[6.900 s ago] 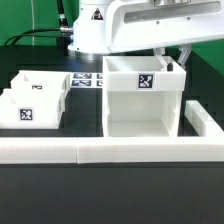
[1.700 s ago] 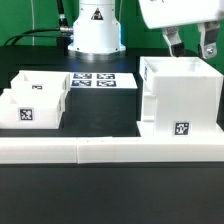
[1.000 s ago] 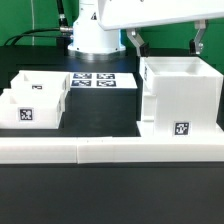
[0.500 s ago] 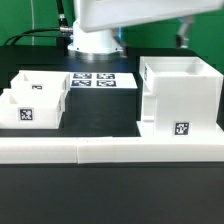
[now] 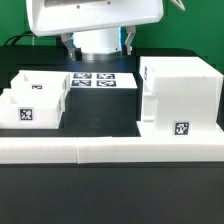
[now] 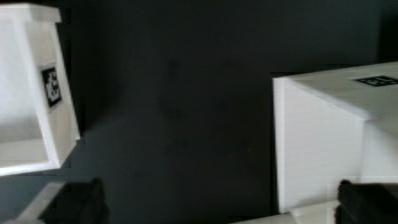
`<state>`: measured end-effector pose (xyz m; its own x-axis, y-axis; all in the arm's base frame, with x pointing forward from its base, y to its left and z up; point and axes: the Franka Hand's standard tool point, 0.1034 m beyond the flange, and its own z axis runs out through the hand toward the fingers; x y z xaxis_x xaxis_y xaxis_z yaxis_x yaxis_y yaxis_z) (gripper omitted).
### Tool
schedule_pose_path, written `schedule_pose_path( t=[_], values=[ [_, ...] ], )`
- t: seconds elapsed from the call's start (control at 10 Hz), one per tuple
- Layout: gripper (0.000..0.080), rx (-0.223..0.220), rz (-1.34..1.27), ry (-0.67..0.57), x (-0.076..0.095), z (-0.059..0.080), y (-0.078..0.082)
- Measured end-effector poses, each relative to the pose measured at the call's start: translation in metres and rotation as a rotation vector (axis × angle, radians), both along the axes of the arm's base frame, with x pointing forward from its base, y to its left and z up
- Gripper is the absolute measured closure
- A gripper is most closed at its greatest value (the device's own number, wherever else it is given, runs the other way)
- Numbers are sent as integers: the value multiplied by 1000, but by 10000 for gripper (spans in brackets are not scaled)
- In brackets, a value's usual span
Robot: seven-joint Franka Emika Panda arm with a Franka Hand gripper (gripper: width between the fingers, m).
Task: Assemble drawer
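Observation:
The drawer's big white housing [image 5: 180, 95] stands on the exterior view's right, with a square tag [image 5: 181, 128] low on its front. Two smaller white trays [image 5: 35, 97] with tags sit together on the left. My gripper [image 6: 217, 198] is open and empty, its dark fingertips [image 6: 71, 202] wide apart over bare black table. In the wrist view a white tagged part [image 6: 36, 90] lies to one side and another [image 6: 338, 130] to the other; I cannot tell which is which. In the exterior view the arm's white body [image 5: 90, 20] and fingers show, high up.
A long low white rail [image 5: 100, 150] runs along the front. The marker board [image 5: 98, 81] lies flat at the back between the trays and the housing, before the robot's base [image 5: 97, 42].
The arm has swung from above the housing toward the exterior view's left, its fingers still in that view. The housing, moved right and turned earlier, has stood still since. The trays have not moved.

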<state>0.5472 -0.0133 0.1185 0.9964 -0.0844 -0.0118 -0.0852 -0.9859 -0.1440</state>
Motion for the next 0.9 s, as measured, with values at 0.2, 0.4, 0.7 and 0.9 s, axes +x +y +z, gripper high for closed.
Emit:
schedule_pose_path(
  t=[0.2, 0.4, 0.7, 0.9],
  values=[
    [150, 0, 3, -1, 0, 0, 1],
    [150, -8, 9, 1, -1, -2, -3],
    [150, -75, 34, -8, -26, -28, -38],
    [150, -100, 94, -27, -34, -45, -59]
  ],
)
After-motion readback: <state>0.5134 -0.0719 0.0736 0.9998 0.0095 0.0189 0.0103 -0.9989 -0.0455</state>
